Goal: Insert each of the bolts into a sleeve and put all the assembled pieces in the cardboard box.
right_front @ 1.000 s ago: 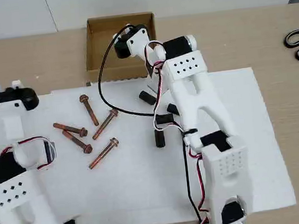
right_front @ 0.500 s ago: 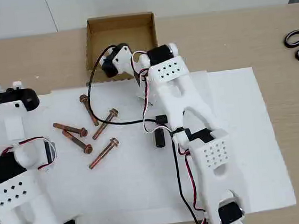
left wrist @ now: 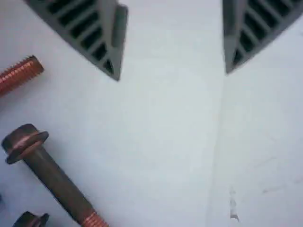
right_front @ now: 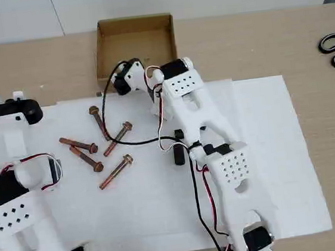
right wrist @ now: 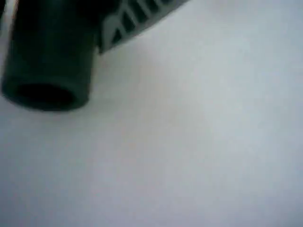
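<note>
L tool (left wrist: 171, 73) wide open over paper (left wrist: 165, 165), nr bolts (right_front: 87, 158); R tool (right_front: 125, 79) grips sleeve (right wrist: 47, 61).

The right arm (right_front: 206, 121) lies across the middle of the paper (right_front: 274, 168), in front of the box (right_front: 135, 45); bolts (right_front: 86, 157) lie scattered on one side; a sleeve (right_front: 178, 155) sits just beside it; the other side is wide bare paper.

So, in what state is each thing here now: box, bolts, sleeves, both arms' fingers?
Cardboard box: nothing visible inside.
Bolts: five, lying loose on the paper, none sleeved.
Left fingers: open, holding nothing.
Right fingers: shut on a sleeve.
Loose sleeve: on the paper, without bolt.
</note>
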